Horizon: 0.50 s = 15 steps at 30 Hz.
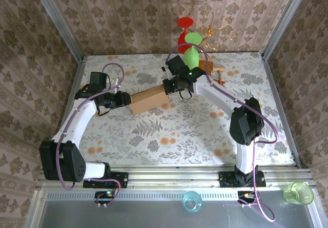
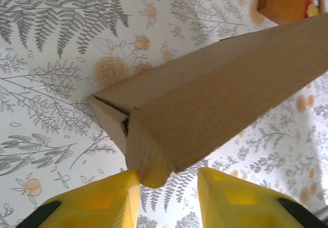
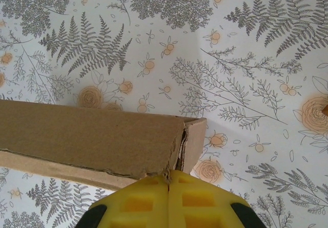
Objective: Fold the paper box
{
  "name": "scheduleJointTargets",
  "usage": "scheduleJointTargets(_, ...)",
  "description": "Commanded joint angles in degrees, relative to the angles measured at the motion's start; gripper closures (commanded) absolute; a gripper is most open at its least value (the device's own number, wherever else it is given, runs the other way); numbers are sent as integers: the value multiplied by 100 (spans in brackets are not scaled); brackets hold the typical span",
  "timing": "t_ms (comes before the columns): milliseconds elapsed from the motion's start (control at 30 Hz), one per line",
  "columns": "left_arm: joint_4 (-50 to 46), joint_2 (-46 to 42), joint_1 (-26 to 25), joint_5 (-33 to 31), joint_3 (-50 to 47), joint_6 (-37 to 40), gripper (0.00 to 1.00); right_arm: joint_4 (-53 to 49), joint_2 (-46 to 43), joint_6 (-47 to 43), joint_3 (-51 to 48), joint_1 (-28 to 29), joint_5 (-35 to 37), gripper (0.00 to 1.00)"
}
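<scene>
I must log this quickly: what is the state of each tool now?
Left tool: open around a corner of the box, not gripping it.
Right tool: closed, apparently pinching the box edge.

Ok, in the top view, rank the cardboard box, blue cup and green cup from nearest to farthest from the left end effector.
1. cardboard box, at the left end effector, mid-table.
2. blue cup, near edge, centre.
3. green cup, near right corner.

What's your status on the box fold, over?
Left gripper open, straddling paper box corner. Right gripper shut on opposite end. Small orange box beyond, apart.
</scene>
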Motion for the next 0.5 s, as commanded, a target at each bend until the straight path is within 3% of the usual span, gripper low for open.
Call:
scheduleJointTargets(0, 15, -73, -62, -411, -26, 90, 65, -12, 12, 74, -67, -26, -90, 100)
scheduleJointTargets(467, -27, 76, -271, -645, 169, 66, 81, -3, 44, 83, -52, -38, -137, 100)
